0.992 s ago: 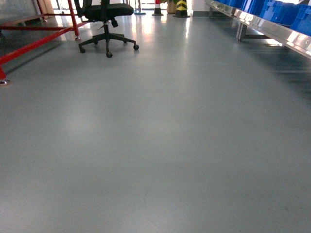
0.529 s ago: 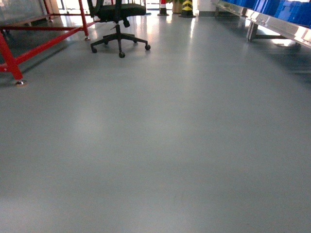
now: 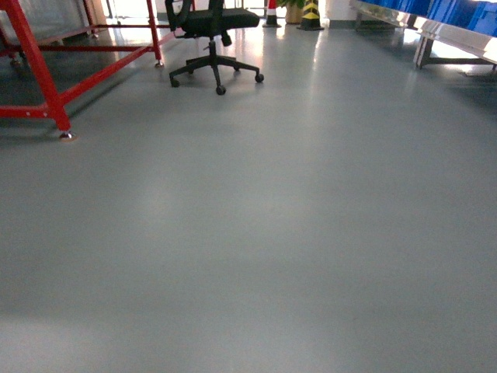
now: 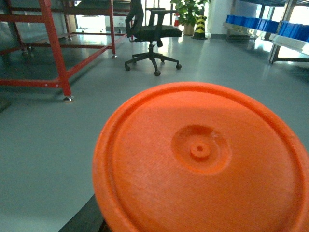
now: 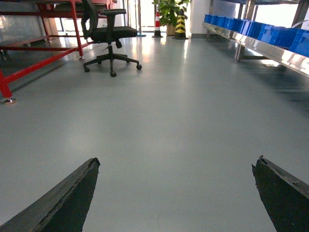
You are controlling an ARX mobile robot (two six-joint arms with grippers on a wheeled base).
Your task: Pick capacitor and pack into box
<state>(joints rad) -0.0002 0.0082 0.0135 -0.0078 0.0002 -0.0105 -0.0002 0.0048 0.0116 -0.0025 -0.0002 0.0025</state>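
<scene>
My right gripper (image 5: 176, 193) hung wide open, holding nothing; an orange disc (image 4: 203, 159) hid my left fingers, so I couldn't tell.

No readable text in any view.

No word, label, brand mark or number can be made out on anything shown: the orange disc (image 4: 203, 159) that fills the left wrist view carries only moulded rings and a small centre boss, with no lettering; the blue crates (image 5: 270, 30) along the right wall show plain faces, too far off to reveal any marking; the only sign-like pattern is the yellow-and-black chevron striping on the bollard (image 5: 180, 18) at the far end of the floor, and the red-and-white banding on the cone (image 5: 157, 20) just beside it, neither bearing characters.
</scene>
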